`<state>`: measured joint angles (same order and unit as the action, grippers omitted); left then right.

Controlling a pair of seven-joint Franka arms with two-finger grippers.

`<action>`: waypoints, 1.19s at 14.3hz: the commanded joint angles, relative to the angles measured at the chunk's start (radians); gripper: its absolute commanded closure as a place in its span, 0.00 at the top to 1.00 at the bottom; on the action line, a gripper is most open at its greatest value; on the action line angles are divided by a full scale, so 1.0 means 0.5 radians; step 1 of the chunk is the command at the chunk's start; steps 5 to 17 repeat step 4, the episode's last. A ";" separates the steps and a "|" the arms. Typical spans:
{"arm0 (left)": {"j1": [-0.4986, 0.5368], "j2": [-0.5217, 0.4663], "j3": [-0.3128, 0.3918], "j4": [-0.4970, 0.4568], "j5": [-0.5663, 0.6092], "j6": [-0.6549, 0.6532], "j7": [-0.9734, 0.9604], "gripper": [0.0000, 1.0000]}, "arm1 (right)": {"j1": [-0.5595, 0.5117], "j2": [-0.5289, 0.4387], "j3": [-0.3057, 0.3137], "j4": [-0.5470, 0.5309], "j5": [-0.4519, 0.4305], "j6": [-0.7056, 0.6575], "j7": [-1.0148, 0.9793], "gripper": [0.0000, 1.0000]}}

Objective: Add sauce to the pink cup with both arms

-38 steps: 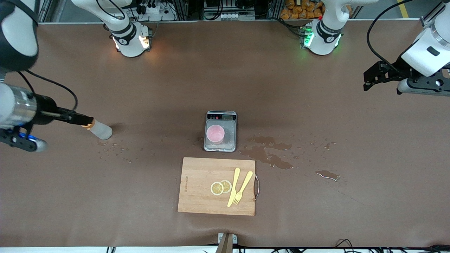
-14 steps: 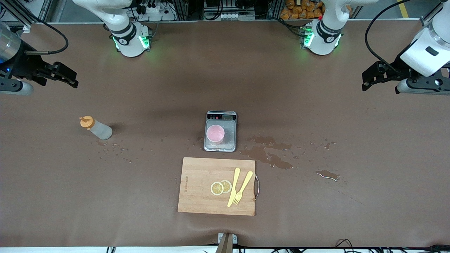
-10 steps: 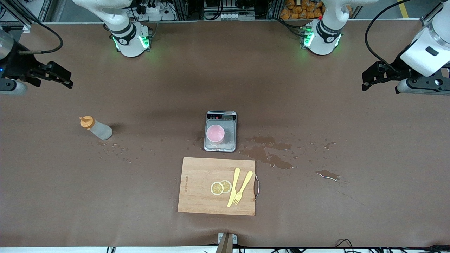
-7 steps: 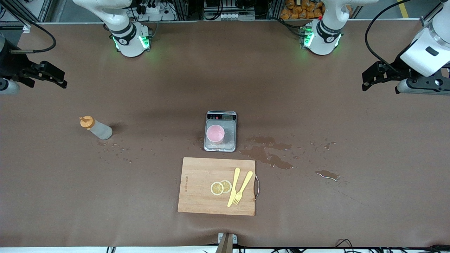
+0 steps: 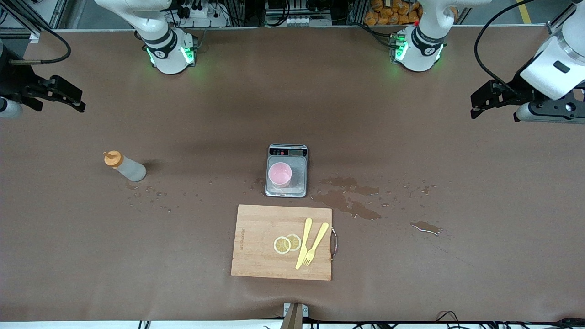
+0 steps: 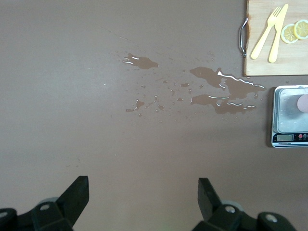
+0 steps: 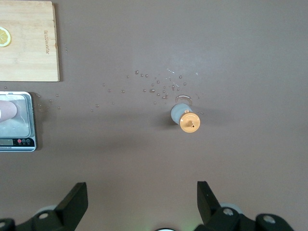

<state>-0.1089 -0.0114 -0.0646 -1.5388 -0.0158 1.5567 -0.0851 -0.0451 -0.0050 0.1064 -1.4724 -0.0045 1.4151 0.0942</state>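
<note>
Robotics lab, two bench-bolted arm bases (image 5: 171,52) at twelve o'clock, brown mat (image 5: 434,274), cables, aluminium framing

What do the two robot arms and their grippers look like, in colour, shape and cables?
Both arms are glossy white with rounded segments and dark joint rings; green lights glow at the bases. A black cable loops to each wrist. The left gripper and right gripper are black, angular, with two fingers each and silver screws near the finger mounts.

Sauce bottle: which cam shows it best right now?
Right wrist view: it looks straight down on the sauce bottle, standing upright, orange cap on, droplets beside it. The front view shows the bottle smaller, toward the right arm's end of the table. The left wrist view does not show it.
</note>
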 commanded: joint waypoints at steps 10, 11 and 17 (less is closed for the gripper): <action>0.006 -0.014 -0.009 -0.003 0.010 -0.027 -0.032 1.00 | -0.042 -0.067 0.005 -0.117 -0.031 0.038 -0.010 1.00; 0.006 -0.014 -0.009 -0.003 0.010 -0.027 -0.032 1.00 | -0.042 -0.067 0.005 -0.117 -0.031 0.038 -0.010 1.00; 0.006 -0.014 -0.009 -0.003 0.010 -0.027 -0.032 1.00 | -0.042 -0.067 0.005 -0.117 -0.031 0.038 -0.010 1.00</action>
